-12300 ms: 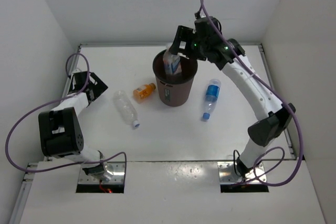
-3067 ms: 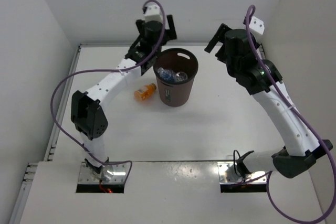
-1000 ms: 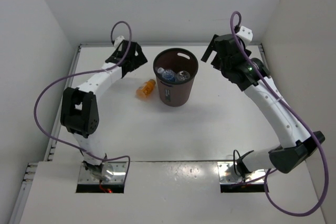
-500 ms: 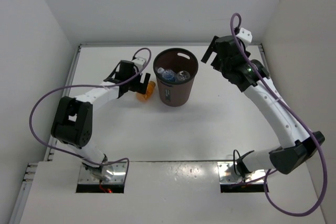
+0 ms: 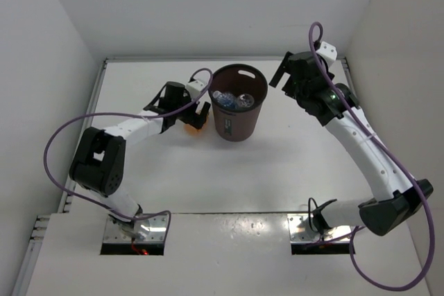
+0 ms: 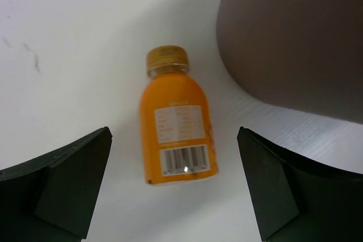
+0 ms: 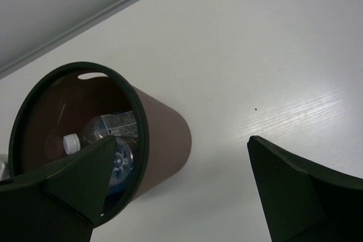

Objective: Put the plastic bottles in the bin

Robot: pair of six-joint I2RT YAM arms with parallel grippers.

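The orange bottle (image 6: 177,134) lies on the table with its cap pointing away, just left of the bin (image 6: 295,38). My left gripper (image 6: 173,140) stands open over it, one finger on each side and neither touching. From above, only a sliver of the orange bottle (image 5: 188,128) shows under my left gripper (image 5: 195,113). The brown bin (image 5: 239,121) holds clear bottles (image 5: 232,99). In the right wrist view the bin (image 7: 161,140) shows a clear bottle (image 7: 105,130) with a white cap inside. My right gripper (image 5: 280,78) hangs open and empty right of the bin.
White walls close in the table on the left, back and right. A raised edge (image 5: 222,59) runs along the back. Both arms' purple cables loop above the table.
My left gripper has swung in from the back left and lowered over the orange bottle. The bin has shifted slightly right. The right arm has moved from over the bin to the right of it.
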